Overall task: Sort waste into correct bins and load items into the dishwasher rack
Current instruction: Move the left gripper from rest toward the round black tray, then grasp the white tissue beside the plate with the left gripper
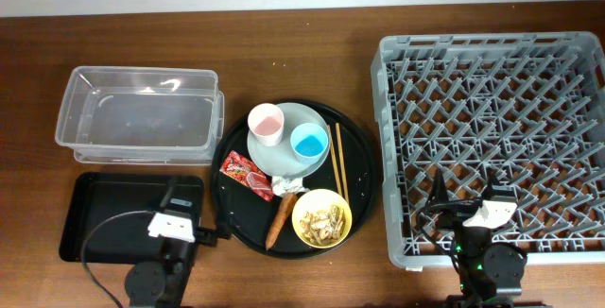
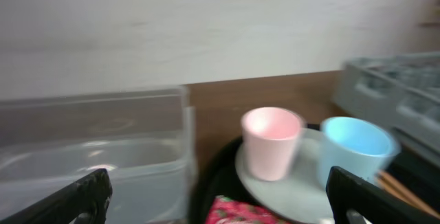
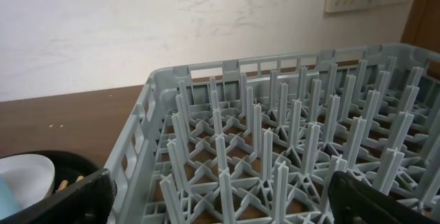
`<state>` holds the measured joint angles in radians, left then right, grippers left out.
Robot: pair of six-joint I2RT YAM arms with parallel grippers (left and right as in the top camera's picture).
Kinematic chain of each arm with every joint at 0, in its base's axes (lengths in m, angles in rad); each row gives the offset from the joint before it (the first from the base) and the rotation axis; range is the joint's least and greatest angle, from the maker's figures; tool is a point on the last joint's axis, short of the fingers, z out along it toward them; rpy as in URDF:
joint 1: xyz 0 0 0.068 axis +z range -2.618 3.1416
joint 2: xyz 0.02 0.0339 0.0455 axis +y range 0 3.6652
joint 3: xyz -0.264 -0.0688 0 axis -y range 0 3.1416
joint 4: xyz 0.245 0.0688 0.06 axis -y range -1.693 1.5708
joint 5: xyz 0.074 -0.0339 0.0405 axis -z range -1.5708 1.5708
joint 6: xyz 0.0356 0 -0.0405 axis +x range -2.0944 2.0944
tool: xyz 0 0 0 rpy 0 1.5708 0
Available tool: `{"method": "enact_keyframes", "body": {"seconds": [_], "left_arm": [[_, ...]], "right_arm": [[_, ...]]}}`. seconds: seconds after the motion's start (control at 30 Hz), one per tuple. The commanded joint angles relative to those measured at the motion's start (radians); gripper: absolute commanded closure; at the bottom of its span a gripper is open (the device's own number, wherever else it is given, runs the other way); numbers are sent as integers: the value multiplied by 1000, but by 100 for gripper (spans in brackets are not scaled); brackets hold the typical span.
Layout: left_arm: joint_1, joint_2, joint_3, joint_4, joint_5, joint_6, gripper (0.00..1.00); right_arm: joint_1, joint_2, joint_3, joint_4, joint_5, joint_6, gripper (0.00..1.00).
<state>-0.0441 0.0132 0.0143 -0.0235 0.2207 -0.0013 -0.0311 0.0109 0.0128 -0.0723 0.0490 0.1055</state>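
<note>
A round black tray (image 1: 359, 209) holds a grey-green plate (image 1: 307, 119) with a pink cup (image 1: 266, 124) and a blue cup (image 1: 309, 142), two chopsticks (image 1: 338, 162), a red wrapper (image 1: 246, 173), a white tissue (image 1: 285, 186), a carrot piece (image 1: 280, 220) and a yellow bowl (image 1: 321, 218) of beige scraps. The clear tub (image 1: 137, 114) and the black bin tray (image 1: 109, 218) lie left; the grey rack (image 1: 496, 133) lies right. My left gripper (image 2: 220, 200) is open and empty over the black bin tray, facing the pink cup (image 2: 271, 141). My right gripper (image 3: 227, 196) is open and empty over the rack's front edge (image 3: 148, 131).
The blue cup (image 2: 354, 148) and the red wrapper (image 2: 240, 211) show in the left wrist view beside the clear tub (image 2: 103, 155). A wall stands behind the table. Brown wooden tabletop (image 1: 302, 53) lies between the tub, the round tray and the rack.
</note>
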Motion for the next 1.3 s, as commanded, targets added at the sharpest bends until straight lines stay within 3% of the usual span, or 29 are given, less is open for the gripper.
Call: {"method": "enact_keyframes", "body": {"seconds": [0.0,0.2,0.3,0.4,0.5,0.73,0.77,0.87,0.9,1.13,1.27], "left_arm": [[-4,-4,33,6,226,-82,1],[-4,80,372,-234,232,-89,1],[-4,270,664,-420,233,-89,1],[-4,521,961,-639,333,-88,1],[-4,785,1241,-934,400,-42,1],[-4,1043,1297,-1008,454,-43,1],[-4,1064,1297,-1007,454,-44,9],[-53,1111,1295,-1056,444,-44,92],[-78,1117,1295,-1063,430,-44,99],[-412,1183,1295,-1015,92,-260,99],[-569,1270,1295,-979,-11,-300,100]], "right_arm": [[3,-7,-7,-4,8,8,2],[3,-7,-7,-4,8,8,2],[3,-7,-7,-3,8,8,2],[3,-7,-7,-4,8,8,2],[3,-7,-7,-3,8,8,2],[3,-7,-7,-3,8,8,2],[3,-7,-7,-3,8,8,2],[3,-7,-7,-4,8,8,2],[3,-7,-7,-3,8,8,2],[3,-7,-7,-4,8,8,2],[3,-7,-7,-4,8,8,2]]}}
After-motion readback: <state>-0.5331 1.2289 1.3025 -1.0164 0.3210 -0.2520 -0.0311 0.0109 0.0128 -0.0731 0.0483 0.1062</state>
